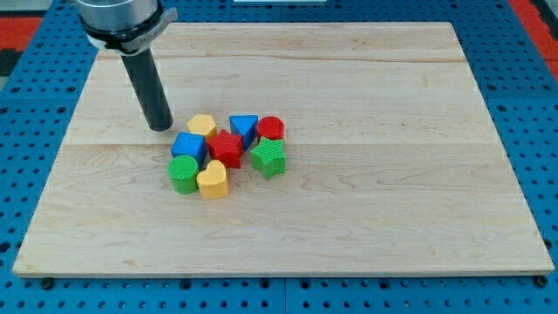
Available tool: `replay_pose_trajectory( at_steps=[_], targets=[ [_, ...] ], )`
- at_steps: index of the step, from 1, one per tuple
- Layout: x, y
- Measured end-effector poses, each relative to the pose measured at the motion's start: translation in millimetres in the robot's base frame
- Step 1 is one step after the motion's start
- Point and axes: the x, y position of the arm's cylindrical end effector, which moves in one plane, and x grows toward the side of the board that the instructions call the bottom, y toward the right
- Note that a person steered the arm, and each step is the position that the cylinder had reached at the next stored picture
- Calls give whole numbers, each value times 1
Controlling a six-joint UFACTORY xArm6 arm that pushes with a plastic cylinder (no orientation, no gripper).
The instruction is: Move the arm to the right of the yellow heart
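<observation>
The yellow heart (213, 180) lies at the bottom of a tight cluster of blocks near the board's middle. My tip (160, 128) rests on the board up and to the left of the cluster, left of the yellow hexagon-like block (202, 126) and above the blue block (188, 146). It stands well to the upper left of the yellow heart and touches no block. A green round block (182, 173) sits just left of the heart and a red star-like block (227, 147) just above it.
The cluster also holds a blue triangle (244, 129), a red round block (270, 128) and a green star-like block (269, 158). The wooden board (392, 174) lies on a blue perforated table (523, 87). The arm's body (119, 17) hangs over the top left corner.
</observation>
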Motion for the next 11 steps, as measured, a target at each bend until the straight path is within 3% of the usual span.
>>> replay_pose_trajectory(
  at_steps=[2, 4, 5, 9, 11],
  targets=[
    [1, 11],
    [115, -3],
    [138, 10],
    [140, 118],
    [136, 134]
  ],
)
